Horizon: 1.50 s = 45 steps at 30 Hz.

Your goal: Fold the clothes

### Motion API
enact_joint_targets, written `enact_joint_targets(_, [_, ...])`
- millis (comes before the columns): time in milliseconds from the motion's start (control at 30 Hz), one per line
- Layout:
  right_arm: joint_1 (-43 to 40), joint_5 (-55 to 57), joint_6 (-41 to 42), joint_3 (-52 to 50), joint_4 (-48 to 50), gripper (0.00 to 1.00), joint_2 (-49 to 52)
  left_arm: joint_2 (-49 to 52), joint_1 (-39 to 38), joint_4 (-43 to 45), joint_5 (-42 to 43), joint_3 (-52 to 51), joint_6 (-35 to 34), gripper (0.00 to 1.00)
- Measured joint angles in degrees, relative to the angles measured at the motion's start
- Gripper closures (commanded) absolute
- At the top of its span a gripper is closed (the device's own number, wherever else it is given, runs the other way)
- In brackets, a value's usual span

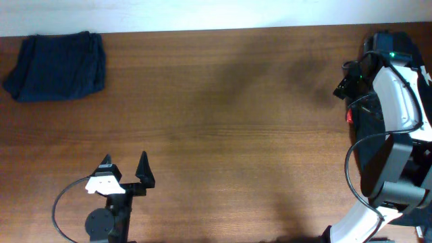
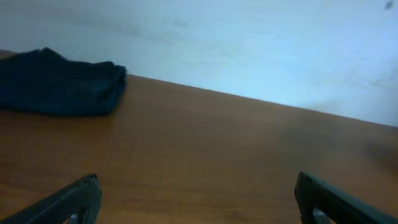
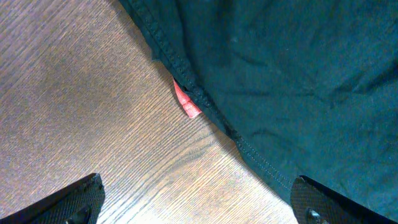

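The wooden table was the largest thing in view, a flat brown top with a fine straight grain running across it. Behind its far edge stood a plain pale wall.

Of the clothes, a navy garment lay at the far left corner of the table. It was a soft, matte, roughly rectangular bundle with rumpled edges. Its long axis ran left to right along the far edge. It sat well apart from the left gripper, which was near the table's front edge with its tips pointing toward the far side. In the left wrist view the same bundle lay ahead and to the left of that gripper.

A darker garment lay at the right side of the table, largely hidden in the overhead view by the right arm. The right wrist view showed smooth, creased woven cloth with a double-stitched hem. The hem ran diagonally from upper left to lower right. A small red tag stuck out from under the hem onto bare wood.

The right gripper hung over this hem with its black fingers spread wide and nothing between them. The left gripper's fingers were likewise wide apart and empty.
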Motion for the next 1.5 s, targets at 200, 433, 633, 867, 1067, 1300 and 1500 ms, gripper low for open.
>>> enact_joint_targets(200, [0.0, 0.02, 0.02, 0.0, -0.02, 0.01, 0.0, 0.0, 0.0, -0.07, -1.64, -0.02, -0.02, 0.01])
enact_joint_targets(433, [0.0, 0.02, -0.02, 0.0, -0.02, 0.01, 0.0, 0.0, 0.0, -0.07, -1.64, -0.02, 0.0, 0.01])
enact_joint_targets(633, [0.22, 0.02, 0.02, 0.0, 0.0, 0.01, -0.07, 0.0, 0.0, -0.07, -1.64, -0.02, -0.02, 0.01])
enact_joint_targets(867, [3.61, 0.02, 0.04, -0.09, 0.2, 0.01, -20.96, -0.07, 0.0, -0.09, -1.73, -0.02, -0.02, 0.01])
enact_joint_targets(1067, [9.75, 0.07, 0.02, -1.11, 0.46, 0.01, -45.81, -0.11, 0.0, -0.07, -2.05, -0.04, -0.02, 0.01])
enact_joint_targets(1300, [9.84, -7.56, -2.99, -48.37, 29.49, 0.01, -78.38, -0.28, 0.0, -0.02, -2.27, -0.09, 0.0, 0.01])
enact_joint_targets(1500, [9.81, -18.21, -11.15, -78.34, 47.21, 0.01, -101.31, -0.26, 0.0, -0.09, -2.25, -0.09, -0.02, 0.01])
